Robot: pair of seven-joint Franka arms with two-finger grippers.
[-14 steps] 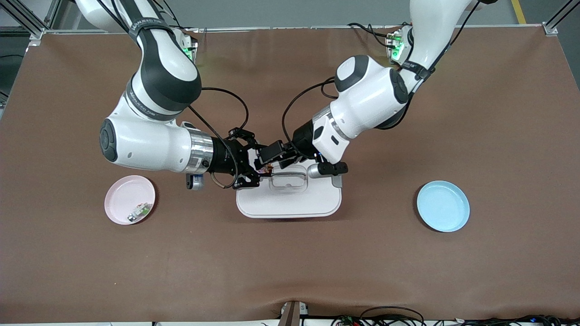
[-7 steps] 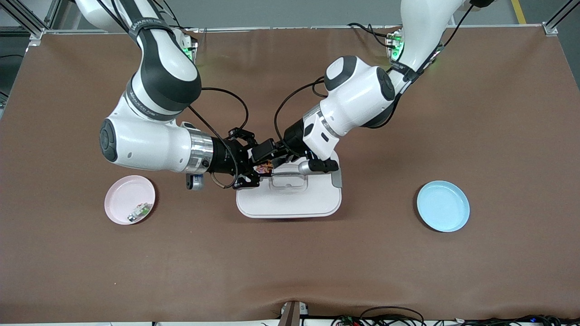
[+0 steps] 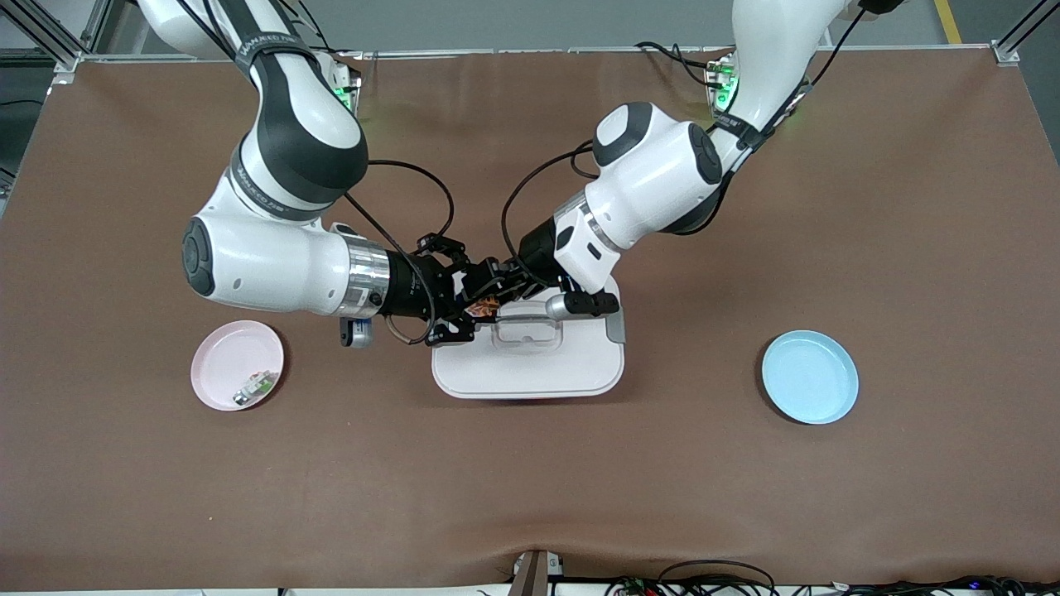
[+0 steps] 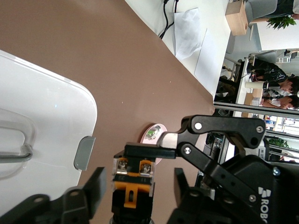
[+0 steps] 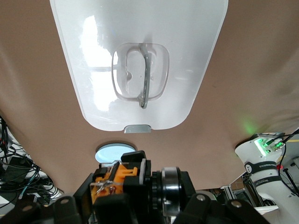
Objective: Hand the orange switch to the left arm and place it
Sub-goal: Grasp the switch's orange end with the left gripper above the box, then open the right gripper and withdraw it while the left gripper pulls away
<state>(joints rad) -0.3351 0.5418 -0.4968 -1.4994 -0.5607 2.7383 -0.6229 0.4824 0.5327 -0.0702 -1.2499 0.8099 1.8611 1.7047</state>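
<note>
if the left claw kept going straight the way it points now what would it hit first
Probably the orange switch: it sits between the open fingers of the left claw, gripped by the right claw above the box. Past it comes that right claw.

A brown mat [image 3: 530, 480] covers the whole table, slightly rippled along its near edge. Aluminium frame posts [image 3: 50, 41] stand at the far corners, with grey floor [image 3: 497, 21] past the far edge and a yellow floor line [image 3: 949, 21] toward the left arm's end. Cables [image 3: 712, 579] lie along the near edge. In the left wrist view, a white sheet [image 4: 187, 32], a wooden box [image 4: 237, 16], a potted plant [image 4: 282, 21] and seated people [image 4: 275, 86] show in the room.
</note>
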